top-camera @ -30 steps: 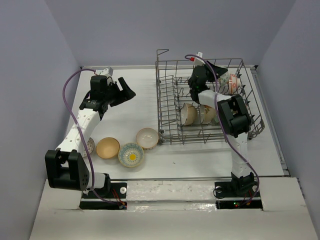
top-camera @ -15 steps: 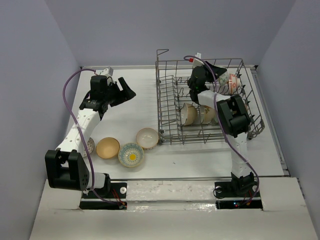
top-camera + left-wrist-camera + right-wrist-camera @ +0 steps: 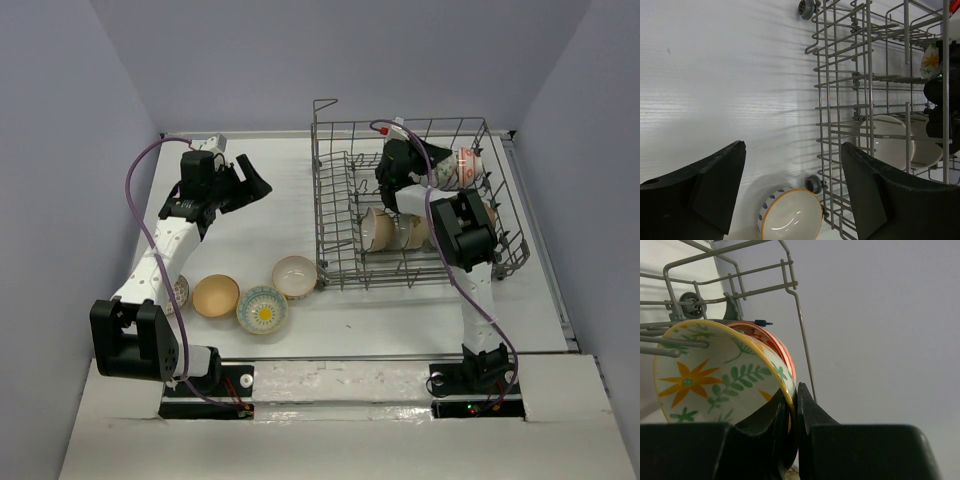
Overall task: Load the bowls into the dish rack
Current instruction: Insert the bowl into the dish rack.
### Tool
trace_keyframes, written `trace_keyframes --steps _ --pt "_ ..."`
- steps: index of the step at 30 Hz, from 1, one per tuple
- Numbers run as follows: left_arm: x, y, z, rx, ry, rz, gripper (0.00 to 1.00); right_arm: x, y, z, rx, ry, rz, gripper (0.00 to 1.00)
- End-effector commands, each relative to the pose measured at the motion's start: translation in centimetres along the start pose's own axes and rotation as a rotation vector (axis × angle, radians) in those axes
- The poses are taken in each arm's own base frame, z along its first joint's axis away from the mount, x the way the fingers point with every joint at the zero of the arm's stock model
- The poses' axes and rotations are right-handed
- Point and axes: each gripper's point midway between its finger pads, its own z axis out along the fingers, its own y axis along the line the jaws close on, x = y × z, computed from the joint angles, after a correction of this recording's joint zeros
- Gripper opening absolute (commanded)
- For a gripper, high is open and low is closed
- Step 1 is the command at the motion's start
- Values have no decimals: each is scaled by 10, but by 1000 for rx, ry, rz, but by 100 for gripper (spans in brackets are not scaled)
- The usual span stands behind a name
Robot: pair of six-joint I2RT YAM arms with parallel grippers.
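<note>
Placing step: right gripper (image 3: 794,401) pinched on floral bowl (image 3: 715,375) rim, 2 o'clock in dish rack (image 3: 335,262).
Next, likely: seat it upright, then release. Left gripper (image 3: 792,147) spread, empty.

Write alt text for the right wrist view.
The right gripper has its jaws shut on the yellow rim of a bowl painted with orange flowers and green leaves, red-orange bands showing past the rim. Grey wires of the dish rack cross behind and left of it, against a plain grey wall.
</note>
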Motion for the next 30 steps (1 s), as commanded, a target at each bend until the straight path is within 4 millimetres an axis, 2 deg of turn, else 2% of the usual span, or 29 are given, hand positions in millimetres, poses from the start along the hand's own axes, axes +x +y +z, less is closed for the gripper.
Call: trace_keyframes --steps 1,3,5,8,9,10,11,13,15,16,18,21,22,24,30 --pt "-6 -5 -2 29 -24 2 86 15 53 2 -53 -4 -72 5" --pt "-6 -5 -2 28 -25 2 86 15 52 2 -51 0 -66 6" --pt "-6 -5 -2 29 -24 2 86 12 47 3 -41 4 -39 11" --pt "-5 -5 -2 29 -22 2 86 6 36 4 -31 14 41 19" --pt "-6 -4 -2 27 -24 1 86 1 27 5 -34 15 60 20" --pt "-6 -5 -3 28 -25 0 86 2 31 5 -46 18 56 21" --pt "-6 -5 -3 28 -25 0 86 -4 19 6 -43 17 142 23" --pt "-6 -4 -3 26 -26 2 86 -8 14 6 -64 19 149 27" --pt "-6 -5 -3 28 -26 2 86 -15 2 6 -78 7 238 35" --pt "-7 -5 -3 30 -27 3 86 -15 -1 5 -93 9 251 43" --pt "-7 -5 -3 30 -27 1 86 -18 -5 5 -110 8 263 49" --pt "-6 -5 -3 32 -24 1 86 -24 -10 5 -132 2 336 51" --pt "-6 -5 -3 31 -25 1 86 -22 -6 4 -159 8 301 51" --pt "-6 -6 -4 32 -27 2 86 -25 -3 2 -195 12 365 53" --pt "-6 -6 -4 33 -28 3 86 -36 -6 -8 -350 -11 446 58"
